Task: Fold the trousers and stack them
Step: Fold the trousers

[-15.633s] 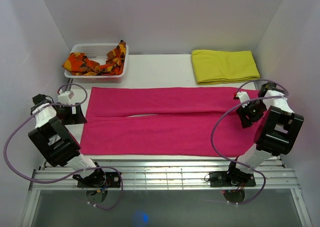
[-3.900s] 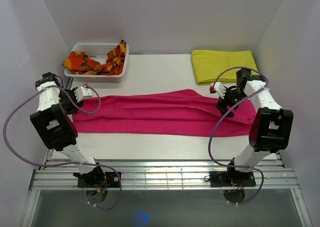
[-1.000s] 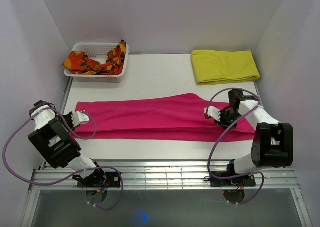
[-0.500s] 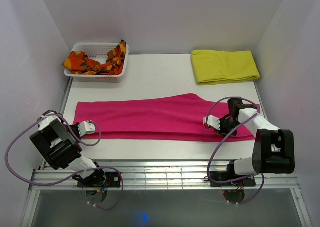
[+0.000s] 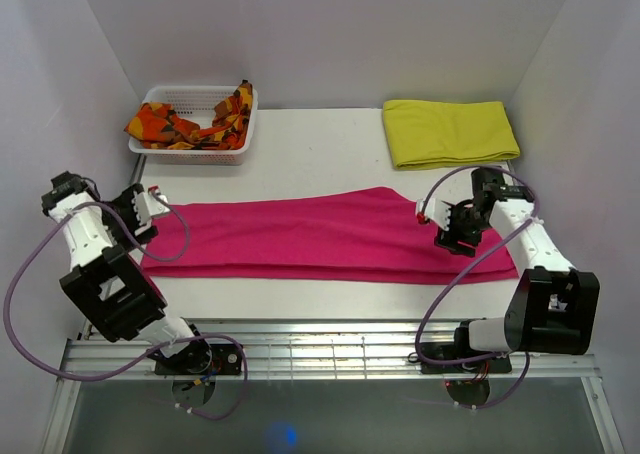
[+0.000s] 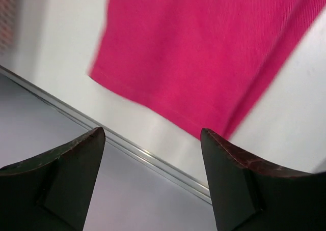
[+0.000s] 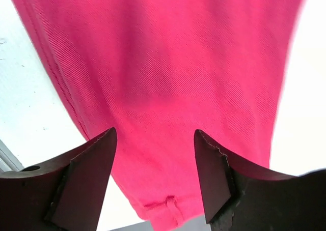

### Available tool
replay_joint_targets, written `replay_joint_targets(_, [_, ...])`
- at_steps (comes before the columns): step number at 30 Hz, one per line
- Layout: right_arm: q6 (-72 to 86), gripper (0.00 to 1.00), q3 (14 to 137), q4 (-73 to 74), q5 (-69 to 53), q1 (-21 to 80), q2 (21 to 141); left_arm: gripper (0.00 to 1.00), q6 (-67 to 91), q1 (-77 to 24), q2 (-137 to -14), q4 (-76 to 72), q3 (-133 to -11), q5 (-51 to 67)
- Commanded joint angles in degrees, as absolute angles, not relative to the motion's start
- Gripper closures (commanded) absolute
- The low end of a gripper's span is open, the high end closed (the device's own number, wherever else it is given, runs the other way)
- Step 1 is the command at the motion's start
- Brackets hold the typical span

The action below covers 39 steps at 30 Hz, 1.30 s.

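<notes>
A: Where do the trousers [image 5: 320, 236] sit?

B: Flat on the bench [image 5: 320, 149], one long pink band running left to right. They look doubled lengthwise, leg on leg.

A: And the arms?

B: One at each end. The left fingers [image 5: 148, 206] hang spread apart just off the left end, nothing between them. The right fingers [image 5: 447, 236] are parted too, poised above the right end and holding nothing.

A: Why the two ends?

B: My guess is that a strip this long needs both ends managed together, so it lies square. The next fold would likely bring one end over the other.

A: And stacking?

B: Not yet done. The folded yellow cloth [image 5: 450, 131] lies well apart at the back right, probably the pile. The basket [image 5: 195, 99] with the patterned cloth [image 5: 165, 129] sits back left.
</notes>
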<state>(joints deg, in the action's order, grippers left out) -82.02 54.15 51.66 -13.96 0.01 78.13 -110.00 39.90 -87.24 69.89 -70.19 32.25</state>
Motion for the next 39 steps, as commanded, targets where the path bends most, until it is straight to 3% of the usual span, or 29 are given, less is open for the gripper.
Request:
replay_joint_targets(1, [-79.28,0.32,58.96,55.98,-18.63,-3.6,74.89,0.13,-105.04,30.55,-81.58,80.16,-74.79,45.17])
replay_joint_targets(4, [-73.41,0.29,65.46,58.96,-22.4,-10.17,76.46,0.12,-90.85,16.3,-75.79,72.81,-71.29,47.03])
replay_joint_targets(9, [-64.53,0.29,76.79,66.61,-24.16,-25.38,87.26,0.18,-57.96,-13.9,-73.56,46.44,-60.22,38.34])
replay_joint_targets(14, [-53.01,0.31,81.82,68.73,-23.21,-38.99,94.73,0.25,-44.05,-29.25,-81.53,32.71,-59.06,29.89])
replay_joint_targets(18, [-46.94,0.32,82.0,66.01,-19.08,-43.06,98.43,0.26,-39.38,-38.47,-87.87,27.87,-60.47,25.06])
replay_joint_targets(26, [-44.3,0.38,77.79,62.23,-19.95,-45.53,103.35,0.26,-35.86,-45.26,-93.34,22.33,-62.22,21.27])
replay_joint_targets(30, [-44.03,0.52,77.96,62.31,-21.44,-45.62,105.29,0.29,-37.08,-47.37,-94.13,22.67,-61.53,21.53])
replay_joint_targets(33, [-44.3,0.67,79.27,63.98,-23.37,-45.7,106.08,0.38,-37.97,-47.99,-94.74,23.29,-60.91,21.0])
replay_joint_targets(35, [-45.35,0.7,80.06,66.43,-24.52,-45.7,106.43,0.47,-38.23,-48.08,-95.27,24.25,-60.82,21.79])
replay_joint_targets(39, [-45.62,0.58,81.38,68.82,-25.05,-45.7,106.79,0.45,-38.06,-48.25,-95.8,25.31,-60.47,23.82])
